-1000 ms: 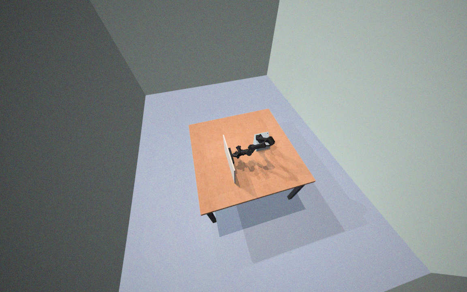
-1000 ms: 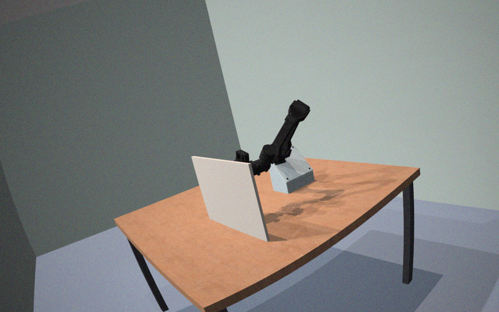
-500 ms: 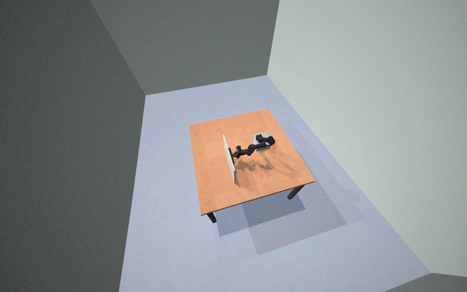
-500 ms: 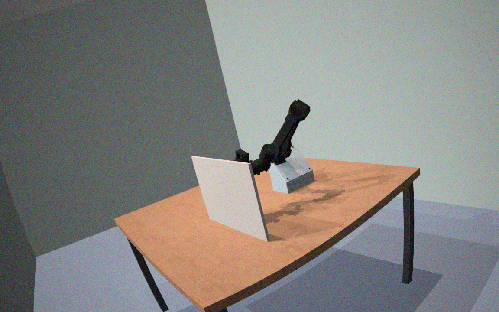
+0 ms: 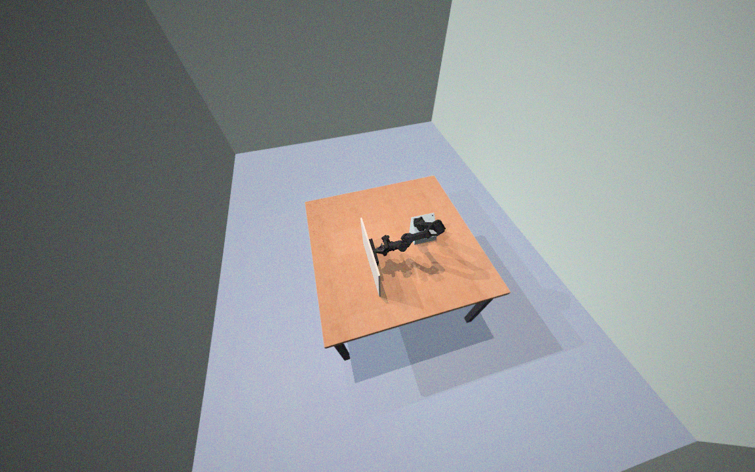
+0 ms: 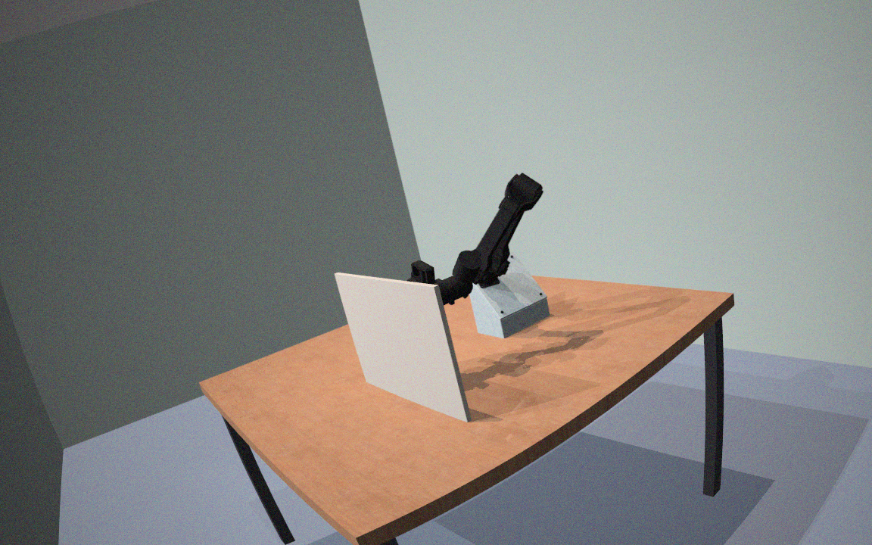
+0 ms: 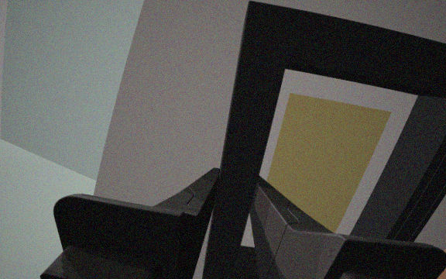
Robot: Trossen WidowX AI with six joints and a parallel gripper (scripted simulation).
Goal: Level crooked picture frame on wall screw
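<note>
The picture frame [image 7: 248, 116] [image 5: 377, 258] has a wide black border, a pale mat and a yellow picture [image 7: 327, 155]. It hangs on the arm's side of the white upright panel [image 7: 169, 116] [image 5: 371, 258] [image 6: 405, 338]. My gripper [image 7: 234, 177] [image 5: 377, 250] is shut on the frame's side bar, on the left in the wrist view, with one finger outside it and one inside the opening. In the exterior view the panel hides the frame and the fingertips. The screw and the notched strip are hidden. The wrist view is slanted, so I cannot tell whether the frame is level.
The panel stands upright on the wooden table [image 5: 345, 316] [image 6: 276, 406], close in front of the fingers. The arm reaches over from its pale angled base [image 6: 487, 311]. The table's edge and dark legs [image 6: 713, 406] show in the exterior view.
</note>
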